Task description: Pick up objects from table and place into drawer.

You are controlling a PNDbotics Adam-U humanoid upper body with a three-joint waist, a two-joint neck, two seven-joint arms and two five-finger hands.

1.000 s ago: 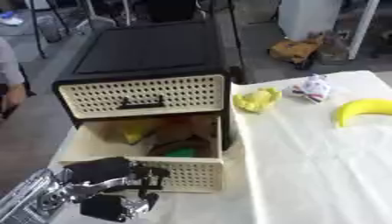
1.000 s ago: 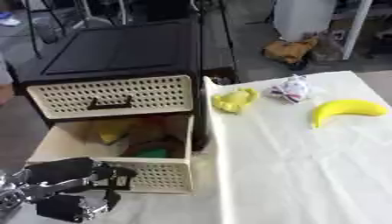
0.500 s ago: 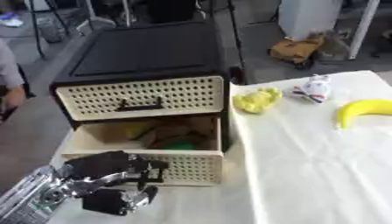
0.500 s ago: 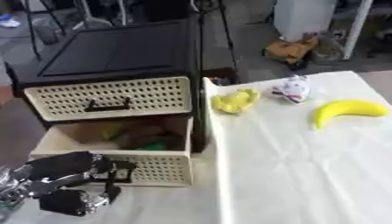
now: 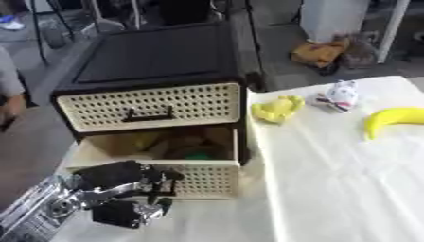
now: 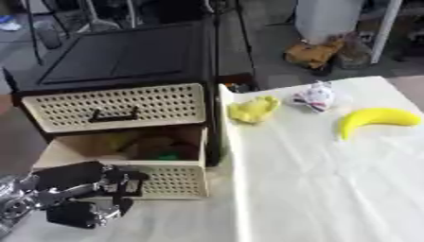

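The robot's left hand [image 5: 124, 191], black with silver joints, sits at the near left with its fingers curled against the perforated cream front of the lower drawer [image 5: 198, 177]; whether they hook the black handle or only press the panel I cannot tell. That drawer stands partly pulled out of the black-topped cabinet [image 5: 157, 56], and inside it lie a few dim shapes, one yellowish, one brown, one green [image 5: 197, 155]. Above it the upper cream drawer [image 5: 153, 106] is flush with the frame. To the right, on the counter [image 5: 331, 189] under a pale cloth, three things remain well apart from the hand: a crumpled yellow soft object [image 5: 278, 108] just beside the cabinet's right edge, a small white toy with red and dark markings [image 5: 340, 94] farther right, and a yellow banana [image 5: 393, 120] at the right edge. The right hand shows in neither view. Judging from this, the step in hand concerns the drawer's position, not carrying. Even with three objects outside, the next move probably calls for pushing the drawer further shut.
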